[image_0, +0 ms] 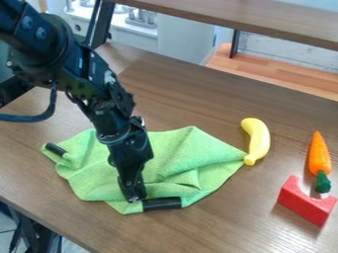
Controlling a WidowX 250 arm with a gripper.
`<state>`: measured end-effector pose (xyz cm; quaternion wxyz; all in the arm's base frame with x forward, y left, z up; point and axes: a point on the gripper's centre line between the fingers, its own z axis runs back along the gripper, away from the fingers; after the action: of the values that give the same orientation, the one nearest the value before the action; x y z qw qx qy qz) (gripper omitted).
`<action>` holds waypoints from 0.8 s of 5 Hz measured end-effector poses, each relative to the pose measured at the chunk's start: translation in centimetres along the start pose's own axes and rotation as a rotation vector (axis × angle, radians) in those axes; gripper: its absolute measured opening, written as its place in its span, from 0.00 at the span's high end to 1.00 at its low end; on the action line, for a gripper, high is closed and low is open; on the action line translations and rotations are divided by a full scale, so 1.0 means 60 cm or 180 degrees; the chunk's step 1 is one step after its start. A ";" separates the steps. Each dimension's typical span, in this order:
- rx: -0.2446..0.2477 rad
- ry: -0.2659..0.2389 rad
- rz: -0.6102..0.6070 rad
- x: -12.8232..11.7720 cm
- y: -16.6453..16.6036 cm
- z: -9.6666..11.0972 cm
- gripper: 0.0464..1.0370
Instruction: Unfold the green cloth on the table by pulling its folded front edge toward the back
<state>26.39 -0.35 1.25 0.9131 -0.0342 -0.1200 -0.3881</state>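
My gripper (134, 198) hangs down over the near part of a green cloth (168, 155), its tip low at the cloth's front edge. Just right of the tip, a black cylinder-like piece (161, 203) lies at that edge. A second black piece (55, 149) rests at the cloth's left corner. The cloth is spread with folds on the brown table (198, 232). At its right corner a yellow banana (258, 139) lies touching or very close to it. The arm covers the cloth's middle left.
On the right lie an orange carrot (318, 154) with a green top and a red arch-shaped block (306, 203) close to it. A wooden shelf (264, 23) on dark posts runs above the table's back edge. The table's front edge slants across the lower left.
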 end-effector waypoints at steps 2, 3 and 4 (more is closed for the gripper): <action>-0.0161 -0.0024 0.0018 -0.009 -0.005 0.008 0.97; -0.0170 -0.0176 0.0136 0.001 0.011 0.042 0.98; -0.0229 -0.0248 0.0294 0.016 0.033 0.065 0.98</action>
<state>27.71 0.99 5.32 0.9229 -0.0875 -0.1397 -0.3480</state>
